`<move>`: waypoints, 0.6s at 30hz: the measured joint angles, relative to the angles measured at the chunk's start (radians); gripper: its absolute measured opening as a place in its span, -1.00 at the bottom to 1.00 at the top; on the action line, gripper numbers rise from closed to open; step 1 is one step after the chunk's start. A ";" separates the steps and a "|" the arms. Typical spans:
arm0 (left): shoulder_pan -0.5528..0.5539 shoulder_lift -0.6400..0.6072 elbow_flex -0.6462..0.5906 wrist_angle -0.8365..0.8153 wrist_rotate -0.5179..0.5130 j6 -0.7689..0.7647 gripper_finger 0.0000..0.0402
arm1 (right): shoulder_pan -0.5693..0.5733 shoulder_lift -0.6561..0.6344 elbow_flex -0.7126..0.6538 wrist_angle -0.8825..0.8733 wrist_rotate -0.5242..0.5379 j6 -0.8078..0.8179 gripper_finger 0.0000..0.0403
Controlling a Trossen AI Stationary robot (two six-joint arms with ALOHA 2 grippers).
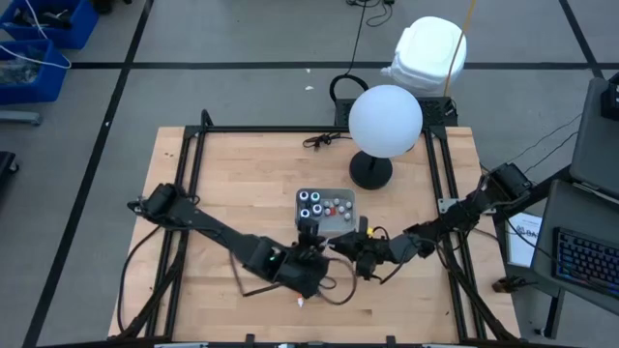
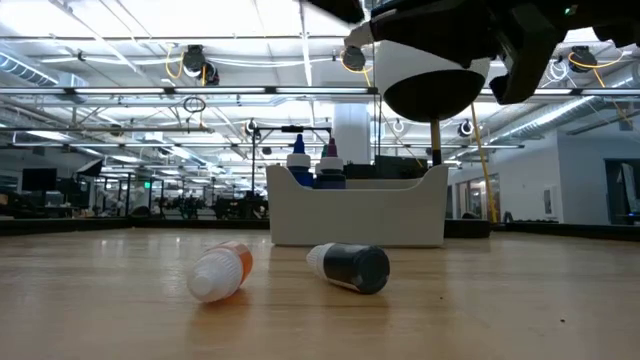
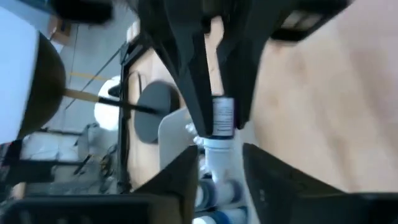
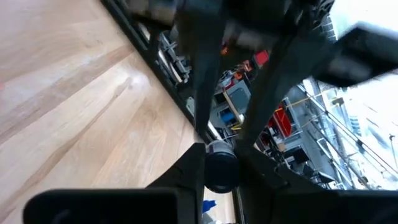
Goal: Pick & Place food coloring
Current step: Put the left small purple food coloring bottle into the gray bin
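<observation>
A small food coloring bottle (image 3: pixel 222 118) with a labelled body and a white end is up in the air just in front of the tray (image 1: pixel 340 201). My right gripper (image 4: pixel 219 180) is shut on it. My left gripper (image 3: pixel 221 177) faces the right one, open, its fingers either side of the bottle's white end (image 3: pixel 219 155). Two more food coloring bottles lie on their sides on the table: an orange one (image 2: pixel 222 272) and a dark one (image 2: pixel 350 268). Several stand in the tray. My right gripper pinches the bottle's labelled body (image 3: pixel 224 107) between its two fingers (image 3: pixel 198 93). It comes in level from the table's right. The bottle is lifted clear of the table, and its white end sticks out past the fingertips toward my left gripper.
A lamp with a white globe (image 1: pixel 385 118) on a black foot (image 1: pixel 371 171) stands behind the tray. Black rails (image 1: pixel 198 155) run along the table's edges. Bare wood lies at the left and near sides.
</observation>
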 joint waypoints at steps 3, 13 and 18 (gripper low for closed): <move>-0.045 -0.032 0.001 0.002 0.014 -0.034 -0.14 | 0.031 -0.006 0.000 0.000 0.002 -0.030 -0.72; -0.194 -0.088 0.001 0.215 0.129 -0.078 0.28 | 0.188 -0.011 -0.001 0.194 -0.105 -0.215 -0.71; -0.224 -0.076 0.001 0.462 0.303 0.016 0.29 | 0.258 -0.011 -0.001 0.240 -0.245 -0.314 -0.72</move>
